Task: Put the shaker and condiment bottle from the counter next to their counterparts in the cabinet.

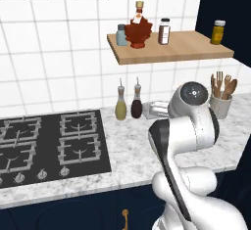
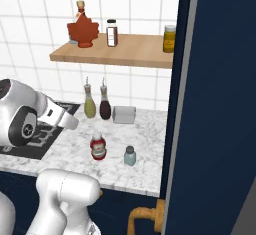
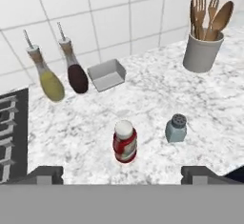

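While the shaker (image 3: pixel 176 128) and condiment bottle (image 3: pixel 125 141) are both standing side by side on the table (image 3: pixel 152 94), nothing is being carried yet; the gripper (image 3: pixel 122 174) is hovering wide and empty above them, and the cabinet (image 1: pixel 171 50) is holding just the counterparts (image 1: pixel 138 30), so both transfers are remaining.

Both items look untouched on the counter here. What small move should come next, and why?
Probably lower the gripper toward the red bottle, which stands upright nearly centred between the fingers. The fingers are spread wide and hold nothing. The shaker stands apart to one side on the counter, so it can wait.
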You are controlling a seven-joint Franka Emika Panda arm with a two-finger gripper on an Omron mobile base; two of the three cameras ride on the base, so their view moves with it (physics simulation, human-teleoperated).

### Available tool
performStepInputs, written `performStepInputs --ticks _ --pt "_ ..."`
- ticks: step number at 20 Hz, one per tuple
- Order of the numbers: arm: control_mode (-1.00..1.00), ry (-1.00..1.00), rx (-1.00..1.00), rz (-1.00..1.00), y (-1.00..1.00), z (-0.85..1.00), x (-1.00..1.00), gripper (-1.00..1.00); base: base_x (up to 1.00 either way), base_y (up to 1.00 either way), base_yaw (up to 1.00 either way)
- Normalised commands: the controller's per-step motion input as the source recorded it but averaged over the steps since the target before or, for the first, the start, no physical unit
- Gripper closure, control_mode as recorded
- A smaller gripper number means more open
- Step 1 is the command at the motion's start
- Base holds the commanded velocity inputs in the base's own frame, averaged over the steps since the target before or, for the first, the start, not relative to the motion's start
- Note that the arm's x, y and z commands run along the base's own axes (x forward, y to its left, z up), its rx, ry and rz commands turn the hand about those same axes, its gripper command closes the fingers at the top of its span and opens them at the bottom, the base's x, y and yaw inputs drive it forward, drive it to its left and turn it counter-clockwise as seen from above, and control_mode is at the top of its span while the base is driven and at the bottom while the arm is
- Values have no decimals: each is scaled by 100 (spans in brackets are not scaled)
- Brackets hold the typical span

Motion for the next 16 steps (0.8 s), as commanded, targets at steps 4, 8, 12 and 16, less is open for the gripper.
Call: performStepInputs --ticks 4,8,12,16 --pt "-100 -13 0 -53 54 -31 -8 -100 0 0 0" --pt "-100 -20 0 -41 72 -19 0 -100 0 0 0" --pt "-100 -31 12 -9 58 -19 0 -100 0 0 0" --pt "-100 -31 12 2 13 -41 0 -100 0 0 0"
